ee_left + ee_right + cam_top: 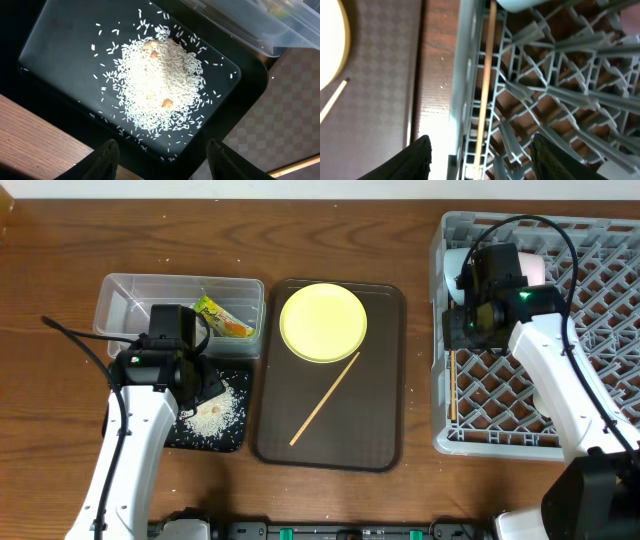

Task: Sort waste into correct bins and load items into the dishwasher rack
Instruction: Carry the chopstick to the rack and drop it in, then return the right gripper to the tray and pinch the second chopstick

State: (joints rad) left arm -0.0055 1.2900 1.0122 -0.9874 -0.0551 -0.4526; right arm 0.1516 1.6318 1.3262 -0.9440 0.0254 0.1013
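Wooden chopstick lay in the rack; we saw the right gripper released above it, left gripper released over rice.

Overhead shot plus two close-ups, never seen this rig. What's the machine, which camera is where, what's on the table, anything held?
Two white robot arms at a table, each ending in a two-finger gripper. The wide picture is from a fixed camera overhead; the close-ups are from a camera on each wrist, looking down. The left gripper hangs open over a black tray of rice; beside it a clear tub holds a snack wrapper. The brown tray carries a yellow plate and a chopstick. The right gripper is open above the grey rack, where a second chopstick lies. Nothing is held.
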